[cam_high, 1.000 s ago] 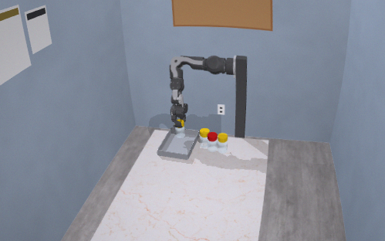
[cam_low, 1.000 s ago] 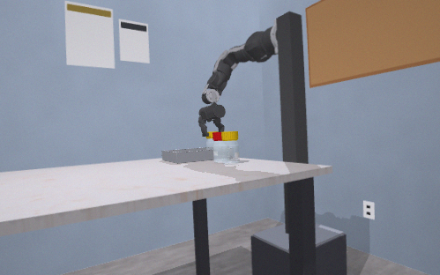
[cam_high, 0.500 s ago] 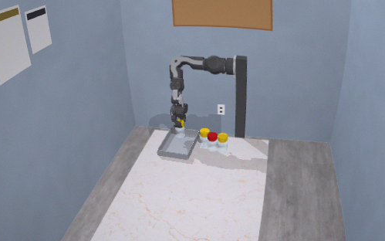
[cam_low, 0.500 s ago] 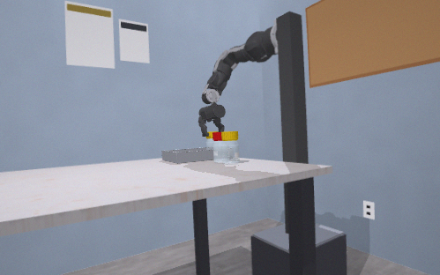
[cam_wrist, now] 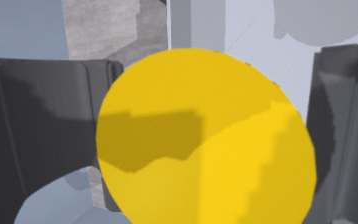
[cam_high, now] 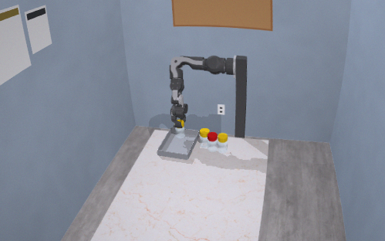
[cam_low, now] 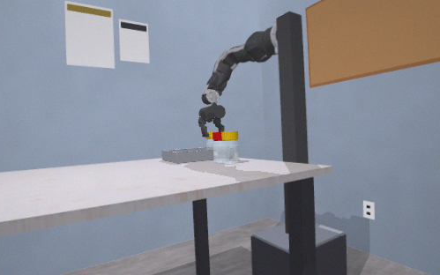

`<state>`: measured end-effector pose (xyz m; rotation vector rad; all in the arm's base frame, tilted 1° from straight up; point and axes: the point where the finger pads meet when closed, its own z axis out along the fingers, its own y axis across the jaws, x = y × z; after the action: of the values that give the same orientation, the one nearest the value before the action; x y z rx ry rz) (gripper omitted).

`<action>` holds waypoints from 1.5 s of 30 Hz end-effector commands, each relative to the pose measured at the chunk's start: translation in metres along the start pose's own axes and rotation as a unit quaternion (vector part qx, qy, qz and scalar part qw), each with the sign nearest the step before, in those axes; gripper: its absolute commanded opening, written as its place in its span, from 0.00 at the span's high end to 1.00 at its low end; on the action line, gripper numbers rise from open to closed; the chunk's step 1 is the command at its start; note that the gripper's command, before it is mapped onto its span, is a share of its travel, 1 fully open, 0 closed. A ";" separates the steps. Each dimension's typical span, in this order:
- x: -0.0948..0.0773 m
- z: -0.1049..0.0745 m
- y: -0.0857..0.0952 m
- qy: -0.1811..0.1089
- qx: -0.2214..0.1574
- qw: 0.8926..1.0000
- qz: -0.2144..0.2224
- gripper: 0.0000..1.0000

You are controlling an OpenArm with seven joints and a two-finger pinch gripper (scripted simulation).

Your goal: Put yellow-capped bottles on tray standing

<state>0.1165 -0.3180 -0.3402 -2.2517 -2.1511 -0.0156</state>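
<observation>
My gripper [cam_high: 180,123] is shut on a clear bottle with a yellow cap [cam_wrist: 206,137] and holds it upright over the far end of the grey tray [cam_high: 177,144]. In the wrist view the cap fills the space between my two dark fingers. Whether the bottle's base touches the tray floor I cannot tell. Beside the tray, to its right, stand a yellow-capped bottle [cam_high: 204,134], a red-capped bottle [cam_high: 212,138] and another yellow-capped bottle [cam_high: 222,140], all upright on the table. In the side view they overlap near the tray [cam_low: 187,154].
The arm's dark post [cam_high: 241,96] rises at the table's back edge, just behind the row of bottles. The tray lies near the back left of the marble top.
</observation>
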 end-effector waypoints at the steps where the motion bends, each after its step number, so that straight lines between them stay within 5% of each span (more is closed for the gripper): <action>1: 0.000 0.000 0.001 0.001 -0.003 1.000 0.000 1.00; 40: 0.000 0.000 0.001 0.002 -0.004 1.000 0.000 1.00; 41: 0.000 0.000 0.001 0.000 -0.003 1.000 0.000 0.48; 45: 0.000 0.000 0.001 0.000 -0.003 1.000 0.000 0.48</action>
<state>0.1168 -0.3178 -0.3403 -2.2526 -2.1514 -0.0206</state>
